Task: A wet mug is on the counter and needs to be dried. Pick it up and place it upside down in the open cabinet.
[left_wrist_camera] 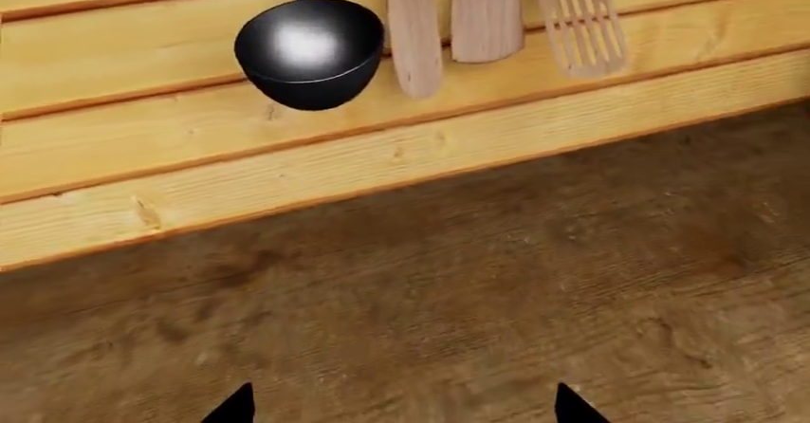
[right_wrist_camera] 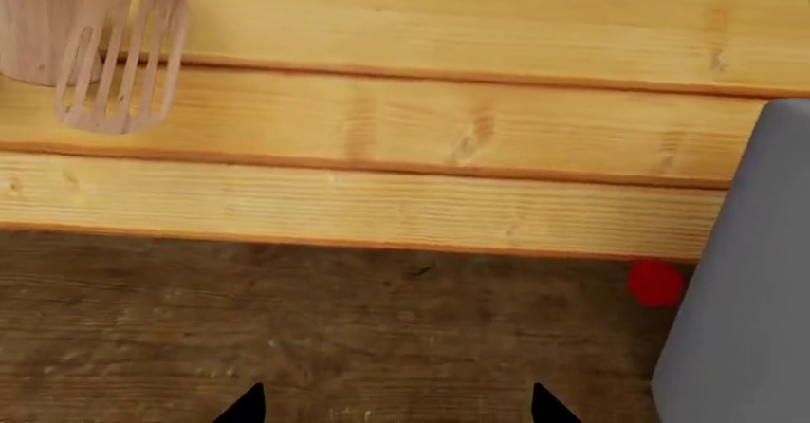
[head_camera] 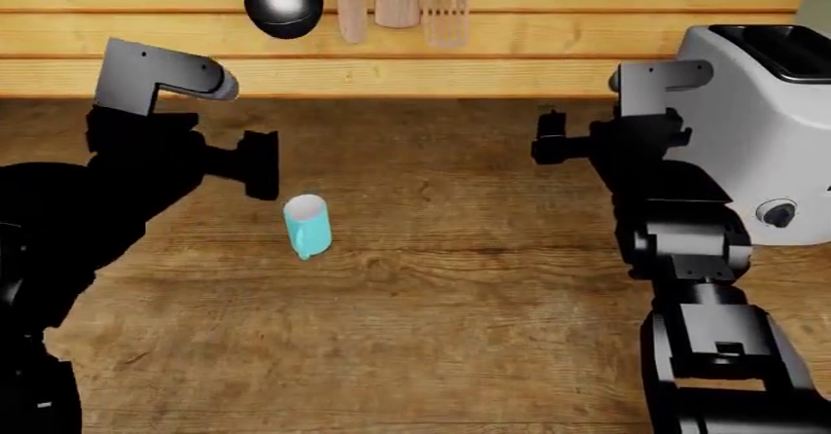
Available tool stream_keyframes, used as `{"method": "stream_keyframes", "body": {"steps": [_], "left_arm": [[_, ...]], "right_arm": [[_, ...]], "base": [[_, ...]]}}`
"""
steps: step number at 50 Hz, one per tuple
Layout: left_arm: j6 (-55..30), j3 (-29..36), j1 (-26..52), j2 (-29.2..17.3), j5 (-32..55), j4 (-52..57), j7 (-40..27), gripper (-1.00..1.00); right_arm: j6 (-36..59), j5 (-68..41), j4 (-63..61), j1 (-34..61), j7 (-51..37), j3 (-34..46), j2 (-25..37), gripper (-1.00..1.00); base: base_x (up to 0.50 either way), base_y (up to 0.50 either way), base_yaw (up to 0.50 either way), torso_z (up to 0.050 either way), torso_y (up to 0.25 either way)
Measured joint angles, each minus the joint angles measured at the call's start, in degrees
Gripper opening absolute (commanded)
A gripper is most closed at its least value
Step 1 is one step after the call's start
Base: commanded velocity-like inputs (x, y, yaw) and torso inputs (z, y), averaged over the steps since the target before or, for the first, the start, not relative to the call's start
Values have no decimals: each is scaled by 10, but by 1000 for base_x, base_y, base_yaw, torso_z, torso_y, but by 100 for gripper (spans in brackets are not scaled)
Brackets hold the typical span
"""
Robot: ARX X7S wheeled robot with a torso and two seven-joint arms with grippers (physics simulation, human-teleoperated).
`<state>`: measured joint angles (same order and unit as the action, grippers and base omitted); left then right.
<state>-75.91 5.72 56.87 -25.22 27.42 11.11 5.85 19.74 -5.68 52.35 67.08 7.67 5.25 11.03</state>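
A: What's sitting closest to the robot?

B: The bare near stretch of the counter (head_camera: 429, 356). Further in, the mug (head_camera: 307, 225) is standing upright on the wood, well in from the near edge and left of the counter's middle, with its handle turned toward the near edge.

A: Is a claw touching it?

B: No. The left gripper (head_camera: 264, 164) is hovering just behind and to the left of the mug, clear of it. In its wrist view both fingertips (left_wrist_camera: 234, 409) are showing spread wide with only wood between them, so it is gaping and holding nothing.

A: And the other one?

B: The right gripper (head_camera: 546, 137) is hanging well apart from the mug, beside the toaster (head_camera: 766, 132) at the right edge, likewise spread and empty.

A: Farther back?

B: A black ladle (head_camera: 284, 6), two wooden spatulas (head_camera: 352, 4) and a slotted turner (head_camera: 447, 8) are hanging on the plank wall (head_camera: 559, 35) along the back edge.
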Motion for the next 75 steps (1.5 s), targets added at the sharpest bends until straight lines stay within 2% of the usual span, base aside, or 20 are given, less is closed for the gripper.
{"method": "stream_keyframes", "body": {"steps": [5, 9, 21, 43, 66, 67, 75], "left_arm": [[-53, 4, -17, -41, 116, 54, -50, 100], [-76, 13, -29, -61, 176, 77, -81, 100], [-95, 44, -50, -76, 260, 89, -136, 100], [-40, 101, -80, -22, 247, 15, -188, 100], [95, 168, -73, 26, 162, -123, -167, 100], [102, 170, -73, 28, 159, -128, -165, -100], [143, 183, -78, 36, 143, -146, -169, -100]], "right_arm": [[-10, 0, 12, 1, -1, 1, -1, 100], [-14, -1, 16, 1, -1, 1, -1, 100], [-22, -3, 24, 1, -2, 4, -3, 100], [-19, -11, 12, -6, -2, 6, -1, 100], [-15, -20, -3, -13, 1, 6, 0, 100], [-15, -21, -4, -14, 1, 5, 0, 100], [-10, -26, -16, -17, -1, 2, 1, 100]], "base": [[0, 0, 0, 0, 0], [0, 0, 0, 0, 0], [0, 0, 0, 0, 0], [0, 0, 0, 0, 0], [0, 0, 0, 0, 0], [0, 0, 0, 0, 0], [0, 0, 0, 0, 0]]}}
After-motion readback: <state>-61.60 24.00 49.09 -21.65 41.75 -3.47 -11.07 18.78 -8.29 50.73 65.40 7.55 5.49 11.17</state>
